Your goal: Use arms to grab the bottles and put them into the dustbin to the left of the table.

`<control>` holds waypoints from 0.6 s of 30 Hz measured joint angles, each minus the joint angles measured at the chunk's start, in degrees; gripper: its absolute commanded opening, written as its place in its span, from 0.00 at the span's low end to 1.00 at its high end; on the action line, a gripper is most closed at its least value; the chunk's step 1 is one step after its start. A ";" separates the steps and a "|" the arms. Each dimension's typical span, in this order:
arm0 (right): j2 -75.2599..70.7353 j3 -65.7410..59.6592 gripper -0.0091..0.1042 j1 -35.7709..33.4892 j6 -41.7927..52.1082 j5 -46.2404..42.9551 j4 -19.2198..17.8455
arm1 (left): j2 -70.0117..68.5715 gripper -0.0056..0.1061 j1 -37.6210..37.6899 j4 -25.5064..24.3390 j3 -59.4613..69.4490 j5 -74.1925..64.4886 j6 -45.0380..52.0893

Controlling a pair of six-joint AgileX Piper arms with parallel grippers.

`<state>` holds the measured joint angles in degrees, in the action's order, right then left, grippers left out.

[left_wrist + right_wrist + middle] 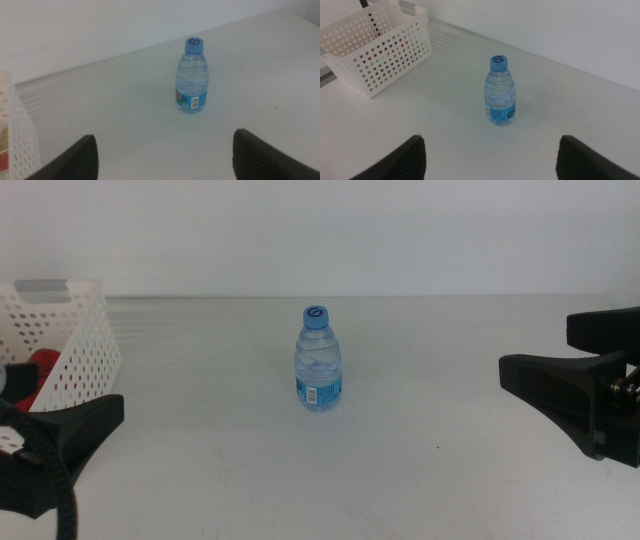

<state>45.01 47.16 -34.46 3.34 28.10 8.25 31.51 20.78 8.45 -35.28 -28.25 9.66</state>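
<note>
A small clear water bottle [320, 361] with a blue cap stands upright mid-table, alone and untouched; the wrist views also show this bottle [192, 79] [499, 93]. At the table's left stands the white perforated dustbin [75, 345] [376, 56], with something red [41, 366] lying inside it. My left gripper [167, 160] is raised at the near left, in front of the dustbin, open and empty, well short of the bottle. At the right side, my right gripper [537, 347] [490, 160] is open and empty too, its jaws turned toward the bottle from a distance.
The white table [400, 480] runs back to a pale wall. The dustbin wall [17, 132] is close beside the left gripper. A thick black cable [60, 500] hangs by the left arm.
</note>
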 measured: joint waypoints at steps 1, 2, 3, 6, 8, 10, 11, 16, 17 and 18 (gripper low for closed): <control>0.00 0.00 0.68 0.00 0.00 0.00 -0.01 | 0.00 0.81 0.00 -0.15 0.00 0.19 0.00; 0.00 0.00 0.68 0.00 0.00 0.00 -0.01 | 0.00 0.81 0.00 -0.38 0.00 0.51 0.00; 0.00 0.00 0.68 0.00 0.00 0.00 -0.01 | 0.00 0.81 0.00 -0.59 0.00 0.82 0.00; 0.00 0.00 0.68 0.00 0.00 0.00 -0.01 | 0.00 0.81 0.00 -0.58 0.00 1.52 0.00; 0.00 0.00 0.68 0.00 0.00 0.00 -0.06 | 0.00 0.81 0.00 0.11 0.00 2.87 -0.05; 0.00 0.00 0.68 0.00 0.00 0.00 -0.06 | 0.00 0.81 0.00 1.56 0.00 4.84 -0.11; 0.00 0.00 0.68 0.00 0.00 0.00 -0.06 | 0.00 0.81 0.00 2.68 0.00 6.05 -0.16; 0.00 0.00 0.68 0.00 0.00 0.00 -0.06 | 2.55 0.81 0.00 5.96 -0.83 8.46 0.27; 0.00 0.00 0.68 0.00 0.00 0.00 -0.06 | 4.09 0.81 0.00 6.14 -1.84 8.05 0.51; 0.00 0.00 0.68 0.00 0.00 0.00 -0.06 | 5.84 0.81 0.00 6.33 -3.22 7.63 0.94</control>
<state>45.01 47.16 -34.46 3.34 28.10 8.19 37.35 20.78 14.78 -38.50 -20.62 10.60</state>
